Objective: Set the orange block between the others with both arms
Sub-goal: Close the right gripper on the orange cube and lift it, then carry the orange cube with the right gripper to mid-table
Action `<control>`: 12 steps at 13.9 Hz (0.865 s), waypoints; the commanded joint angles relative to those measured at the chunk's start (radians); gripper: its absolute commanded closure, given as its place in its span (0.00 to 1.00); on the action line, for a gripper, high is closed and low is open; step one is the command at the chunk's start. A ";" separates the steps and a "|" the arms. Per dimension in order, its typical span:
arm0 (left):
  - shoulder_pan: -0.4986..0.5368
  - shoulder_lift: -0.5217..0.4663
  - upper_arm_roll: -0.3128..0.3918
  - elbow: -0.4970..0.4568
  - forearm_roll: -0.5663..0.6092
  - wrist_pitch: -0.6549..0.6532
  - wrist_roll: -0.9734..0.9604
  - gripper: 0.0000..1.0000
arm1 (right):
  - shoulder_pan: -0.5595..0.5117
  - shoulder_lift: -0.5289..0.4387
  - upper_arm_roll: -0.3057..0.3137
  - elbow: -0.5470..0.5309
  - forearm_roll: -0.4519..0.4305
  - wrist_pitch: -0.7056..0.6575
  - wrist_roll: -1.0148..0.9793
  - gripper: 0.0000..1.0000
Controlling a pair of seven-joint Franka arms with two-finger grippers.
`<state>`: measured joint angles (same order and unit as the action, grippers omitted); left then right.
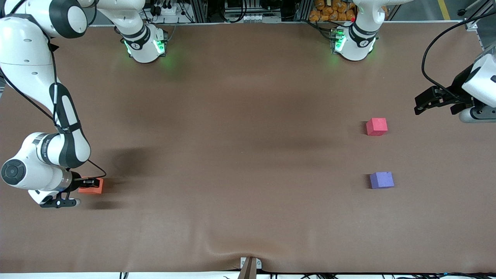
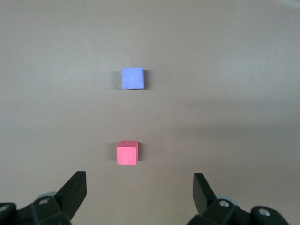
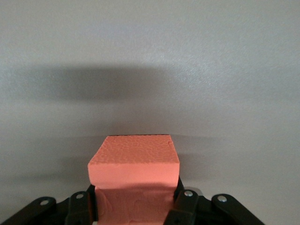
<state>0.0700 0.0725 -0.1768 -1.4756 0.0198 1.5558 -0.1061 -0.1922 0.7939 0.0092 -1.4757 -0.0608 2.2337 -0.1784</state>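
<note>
The table (image 1: pixel 248 162) is a wide brown sheet, bare across the whole middle of the front view. The orange block (image 1: pixel 93 186) sits at the lower left of that view, at the right arm's end of the table and close to that table edge. The red block (image 1: pixel 376 126) and purple block (image 1: pixel 381 180) stand at centre right, well apart from the orange one, the purple nearer the camera, with a bare gap between them.

The right gripper (image 1: pixel 90 182) is down at the orange block, and its dark fingers cover part of the block's top. In the right wrist view the block (image 3: pixel 134 180) fills the space between the two fingers (image 3: pixel 180 206), which are closing on its sides: the jaws are not yet closed on it. Its lower part is cut off by the picture's bottom edge, so whether it rests on the table cannot be told.

The left gripper (image 1: pixel 426 101) hangs in the air at the upper right edge of the front view, its arm partly cut off; it waits. In the left wrist view its jaws stand wide apart, the fingers (image 2: pixel 75 190) framing the red block (image 2: pixel 127 153) and purple block (image 2: pixel 132 78).
</note>
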 commanded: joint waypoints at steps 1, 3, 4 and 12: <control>-0.002 0.000 -0.003 0.008 0.026 0.001 0.009 0.00 | -0.001 -0.044 0.011 0.017 -0.017 -0.026 -0.021 1.00; -0.002 0.000 -0.003 0.008 0.026 0.003 0.009 0.00 | 0.004 -0.090 0.017 0.017 -0.014 -0.077 -0.056 1.00; -0.002 0.000 -0.003 0.008 0.026 0.003 0.009 0.00 | 0.016 -0.117 0.017 0.011 -0.014 -0.100 -0.064 1.00; -0.002 0.000 -0.003 0.008 0.026 0.003 0.009 0.00 | 0.117 -0.223 0.104 0.009 -0.005 -0.289 -0.061 1.00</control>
<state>0.0700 0.0725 -0.1769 -1.4749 0.0198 1.5568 -0.1061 -0.0947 0.5907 0.0819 -1.4393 -0.0601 1.9506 -0.2359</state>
